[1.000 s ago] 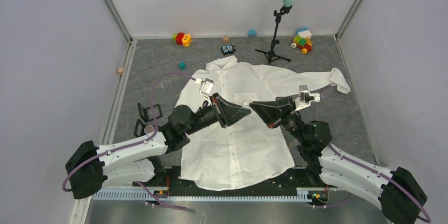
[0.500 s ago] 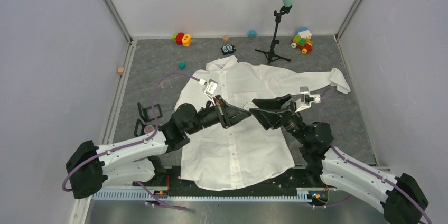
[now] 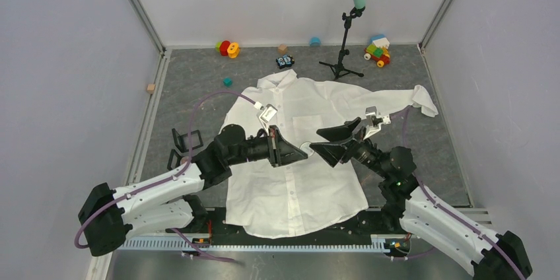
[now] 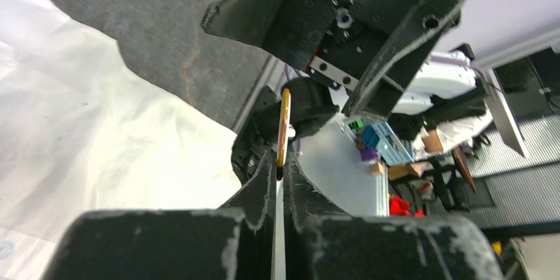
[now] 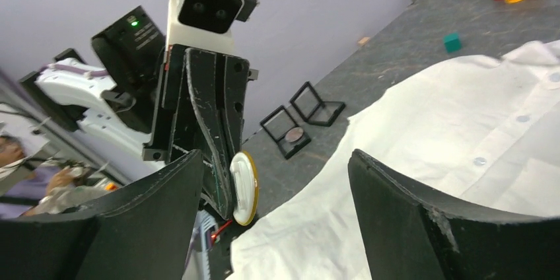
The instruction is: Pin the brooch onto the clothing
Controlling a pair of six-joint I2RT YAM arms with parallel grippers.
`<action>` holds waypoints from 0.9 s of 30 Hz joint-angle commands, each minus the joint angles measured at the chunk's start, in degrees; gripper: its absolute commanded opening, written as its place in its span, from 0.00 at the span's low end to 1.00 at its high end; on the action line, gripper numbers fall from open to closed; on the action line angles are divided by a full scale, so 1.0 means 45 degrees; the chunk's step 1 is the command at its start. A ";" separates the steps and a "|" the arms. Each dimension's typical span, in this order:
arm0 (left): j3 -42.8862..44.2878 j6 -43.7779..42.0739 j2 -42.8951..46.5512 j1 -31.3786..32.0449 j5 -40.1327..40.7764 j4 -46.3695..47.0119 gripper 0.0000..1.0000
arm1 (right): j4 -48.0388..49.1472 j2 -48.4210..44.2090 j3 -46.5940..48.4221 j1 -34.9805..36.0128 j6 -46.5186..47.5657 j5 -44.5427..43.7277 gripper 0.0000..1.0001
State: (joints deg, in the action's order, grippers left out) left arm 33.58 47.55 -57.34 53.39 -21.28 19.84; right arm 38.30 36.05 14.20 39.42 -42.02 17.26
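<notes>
The right pincer (image 3: 319, 144) faces the left pincer (image 3: 302, 153) closely, seemingly leaving only a narrow gap above the shirt (image 3: 297, 194).

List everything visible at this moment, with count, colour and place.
shirt: one, white, spread flat mid-table, collar at the far side
brooch: one, white disc with a gold rim, pinched above the shirt
small cases: seemingly two, black, open, left of the shirt
stand: one, black tripod with a teal top, far side
ring toy: one, red and yellow, far edge
block toy: one, multicoloured, far right
teal cube: one, beyond the shirt's left shoulder
tan cubes: two, one at the left edge, one at the far edge
mat: one, grey, covers the table
left gripper: black, shut on the brooch
right gripper: black, open, facing the brooch
</notes>
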 commanded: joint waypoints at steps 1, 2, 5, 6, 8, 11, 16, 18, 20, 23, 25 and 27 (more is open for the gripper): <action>0.0259 -0.0225 0.0297 -0.0162 -0.1573 0.0019 0.02 | 0.2369 0.0341 -0.0204 -0.0615 -0.1852 0.2859 0.83; 0.0258 -0.0184 0.0269 -0.0164 -0.1613 0.0010 0.02 | 0.3085 0.0544 -0.0296 -0.0726 -0.2325 0.3179 0.82; 0.0232 -0.0041 0.0262 -0.0174 -0.1489 0.0054 0.02 | 0.4919 0.1046 -0.0689 -0.0851 -0.3515 0.3794 0.77; 0.0204 -0.0020 0.0280 -0.0165 -0.1483 0.0093 0.02 | 0.5368 0.1215 -0.0719 -0.0870 -0.3685 0.3919 0.74; 0.0125 0.0105 0.0301 -0.0168 -0.1483 0.0270 0.02 | 0.5373 0.1453 -0.0641 -0.0879 -0.3751 0.4234 0.70; -0.0035 0.0339 0.0340 -0.0164 -0.1510 0.0650 0.02 | 0.4723 0.1445 -0.0553 -0.0869 -0.3457 0.4388 0.67; -0.0154 0.0536 0.0302 -0.0164 -0.1562 0.0949 0.02 | 0.2902 0.1268 -0.0164 -0.0869 -0.2584 0.4522 0.60; -0.0150 0.0552 0.0284 -0.0169 -0.1609 0.1002 0.02 | 0.2649 0.1247 -0.0140 -0.0875 -0.2485 0.4499 0.57; -0.0131 0.0537 0.0279 -0.0167 -0.1631 0.1002 0.02 | 0.2554 0.1216 -0.0130 -0.0872 -0.2459 0.4441 0.53; -0.0122 0.0508 0.0218 -0.0164 -0.1686 0.1002 0.02 | 0.2552 0.1245 -0.0135 -0.0870 -0.2476 0.4257 0.47; -0.0124 0.0508 0.0191 -0.0164 -0.1764 0.1002 0.02 | 0.2736 0.1314 -0.0157 -0.0870 -0.2616 0.4234 0.44; -0.0146 0.0508 0.0165 -0.0164 -0.1831 0.1002 0.02 | 0.3056 0.1411 -0.0169 -0.0870 -0.2831 0.4234 0.44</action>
State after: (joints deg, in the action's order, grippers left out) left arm 33.34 48.69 -56.95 52.95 -27.59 21.52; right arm 49.47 42.17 11.44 35.70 -54.15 36.18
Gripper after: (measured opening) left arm 0.045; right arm 0.447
